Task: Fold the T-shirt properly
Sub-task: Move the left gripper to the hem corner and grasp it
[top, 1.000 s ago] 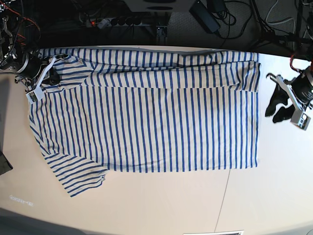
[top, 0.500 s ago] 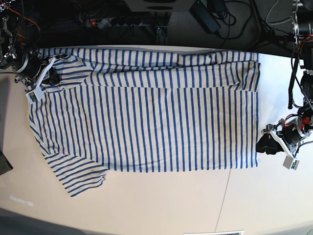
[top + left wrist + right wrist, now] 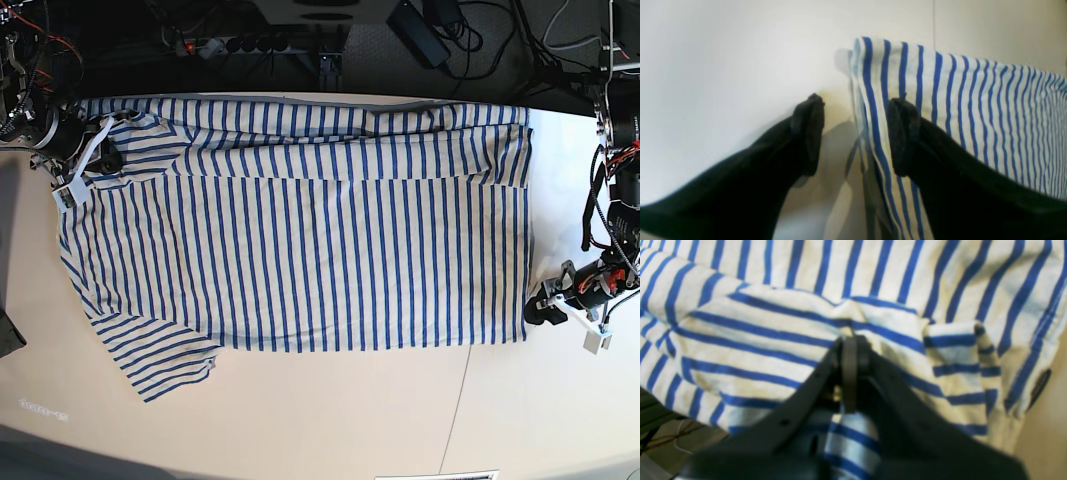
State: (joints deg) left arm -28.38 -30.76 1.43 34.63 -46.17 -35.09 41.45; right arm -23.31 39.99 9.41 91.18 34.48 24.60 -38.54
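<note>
1. One large thing fills the scene: the T-shirt (image 3: 300,230) lies spread flat on the table (image 3: 400,420), with its hem at the right, its collar end at the left, and one sleeve (image 3: 160,360) pointing to the near left. The far long edge is already turned over onto the body.
2. Left gripper (image 3: 855,133) is low at the near right hem corner (image 3: 525,325). Its jaws stand wide apart; one pad is on the bare table and the other is over the striped cloth, so the hem edge sits between them and nothing is gripped yet.
3. Right gripper (image 3: 850,356) is closed at the far left, and it seems to pinch a ridge of cloth near the collar, though this view is blurred.
4. To do this step well, I think the left gripper should go lower, take all layers of the corner, close firmly, and lift only then, together with the other side.
</note>
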